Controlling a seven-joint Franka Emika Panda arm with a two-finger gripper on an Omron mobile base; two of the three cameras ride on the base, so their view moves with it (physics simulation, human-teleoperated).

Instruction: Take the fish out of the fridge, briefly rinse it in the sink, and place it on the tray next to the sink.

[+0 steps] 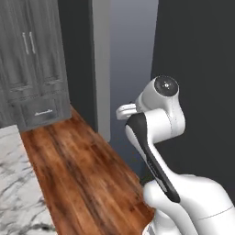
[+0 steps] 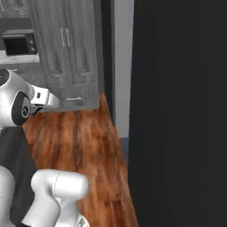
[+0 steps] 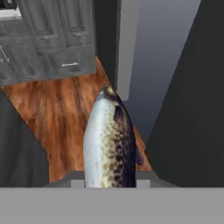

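From the hand view I see the fish [image 3: 109, 140] clamped in my gripper [image 3: 107, 181], jaws closed on its lower end at 6 o'clock. It stands up the middle of the picture, silvery on the left flank, dark and speckled on the right, nose pointing to 12 o'clock. The fish is off any surface, hanging over the wooden floor [image 3: 61, 113].

To the fish's 3 o'clock a big dark panel [image 3: 192, 109] takes up the right side of the hand view; it is close beside the fish, and I cannot tell whether they touch. Between that panel and a pale upright edge [image 3: 127, 43] at 12 o'clock lies a strip of blue-grey background [image 3: 162, 57], seen through a gap.

At 10 to 11 o'clock, across the floor, stand dark panelled wood cabinets [image 3: 57, 39] with a drawer below them.

In the left base view my arm [image 1: 158, 124] is folded up at 4 o'clock, its elbow against the dark panel's face. The cabinets sit at 10 o'clock, and a marble-patterned surface [image 1: 16, 183] lies at 8 o'clock.

In the right base view the dark panel blocks the whole right half, from 1 to 5 o'clock. A microwave [image 2: 20, 42] sits at 10 o'clock beside the cabinets.
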